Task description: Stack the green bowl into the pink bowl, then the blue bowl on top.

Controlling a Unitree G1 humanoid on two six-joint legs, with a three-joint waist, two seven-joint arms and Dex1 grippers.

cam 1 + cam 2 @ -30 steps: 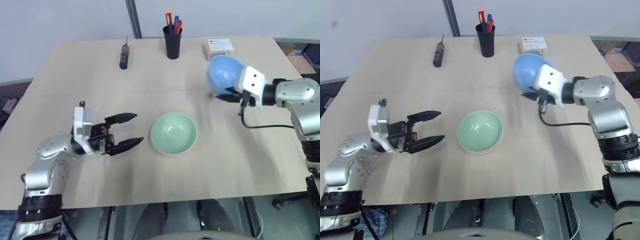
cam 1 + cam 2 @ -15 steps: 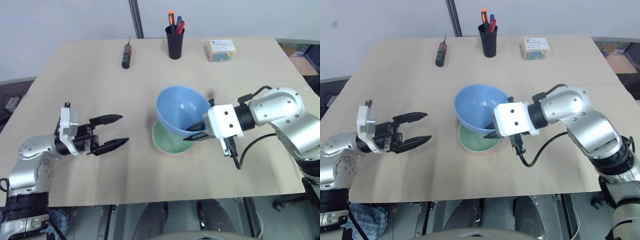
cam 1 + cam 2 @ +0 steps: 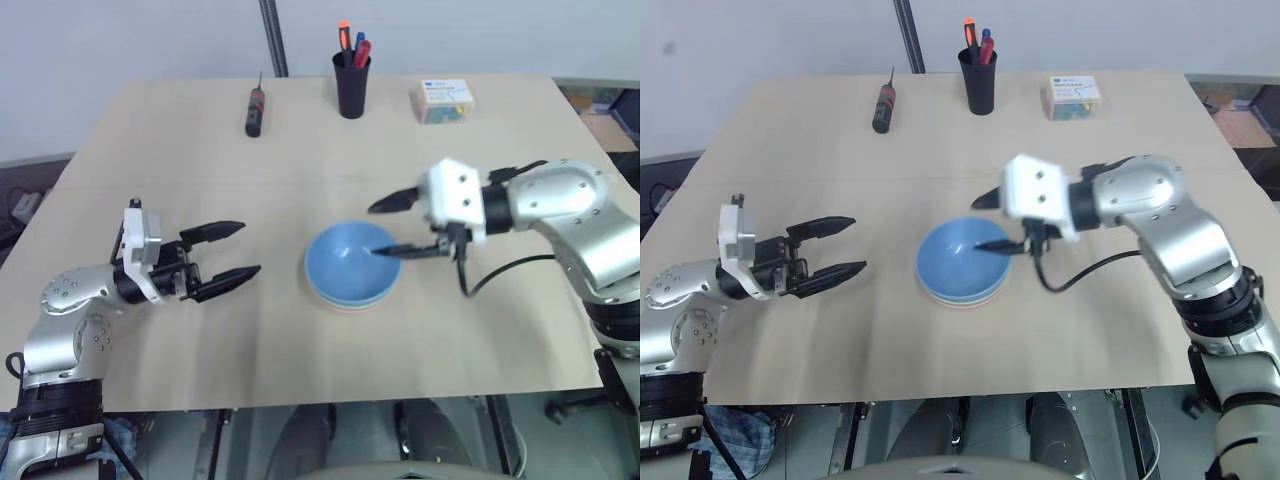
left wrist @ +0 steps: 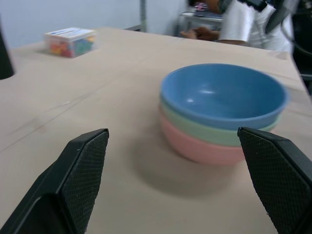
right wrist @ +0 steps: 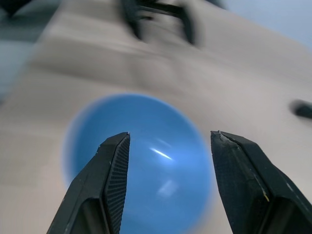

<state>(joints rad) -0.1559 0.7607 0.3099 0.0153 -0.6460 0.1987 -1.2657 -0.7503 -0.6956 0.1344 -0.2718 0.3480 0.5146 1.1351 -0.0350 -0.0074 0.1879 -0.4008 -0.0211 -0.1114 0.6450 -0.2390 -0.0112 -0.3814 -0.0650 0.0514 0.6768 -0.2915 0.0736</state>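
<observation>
The blue bowl [image 3: 347, 262] sits at the table's middle, nested on top of the green bowl [image 4: 204, 129], which rests in the pink bowl [image 4: 197, 148]. In the left wrist view the three show as stacked bands. My right gripper [image 3: 393, 228] hovers open just above the blue bowl's right rim, with nothing between its fingers; its wrist view looks down into the blue bowl [image 5: 146, 170]. My left gripper [image 3: 248, 248] stands open and empty a short way left of the stack, pointing at it.
At the table's far edge stand a black pen cup [image 3: 351, 85], a screwdriver [image 3: 254, 108] to its left and a small box [image 3: 443, 100] to its right. A black cable [image 3: 500, 272] loops from my right wrist near the stack.
My right gripper brought the blue bowl from the back right down over the green bowl, let it go into the stack and opened. The left arm drew back a little to the left, away from the stack.
</observation>
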